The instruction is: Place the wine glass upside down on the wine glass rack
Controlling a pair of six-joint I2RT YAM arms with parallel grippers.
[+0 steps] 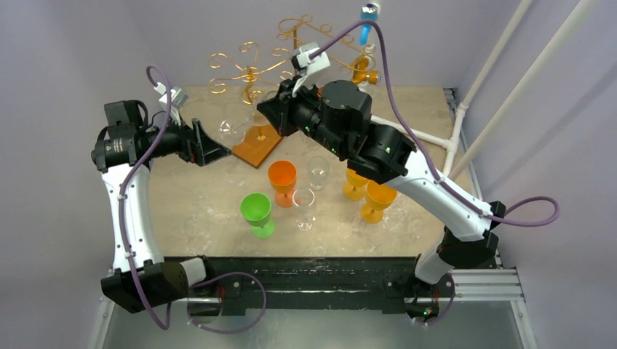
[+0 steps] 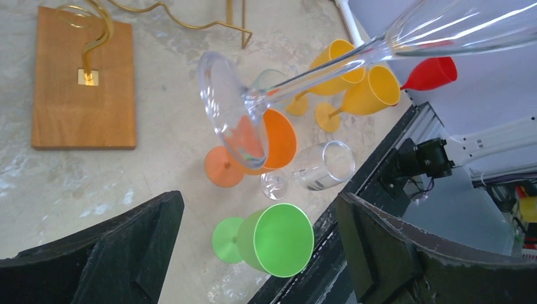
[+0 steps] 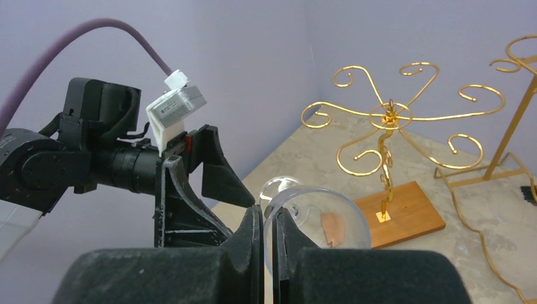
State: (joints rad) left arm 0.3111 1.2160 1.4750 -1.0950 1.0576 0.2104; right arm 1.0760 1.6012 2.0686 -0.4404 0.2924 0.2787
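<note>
The right gripper [image 3: 269, 215] has its jaws pinched together on the bowl wall of the clear wine glass [image 3: 323, 221], holding it on its side in the air near the wooden base of the gold rack [image 1: 251, 73]. The glass's foot faces the left gripper [image 2: 258, 209], whose jaws stand wide apart just short of it. On the bench [image 1: 189, 203] below stand a green glass [image 1: 256, 211], an orange glass [image 1: 282, 178] and yellow glasses [image 1: 375, 196].

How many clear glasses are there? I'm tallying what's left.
3: one clear glass in the right gripper by the rack, two standing beside the orange glass. The right arm may hide more.
</note>
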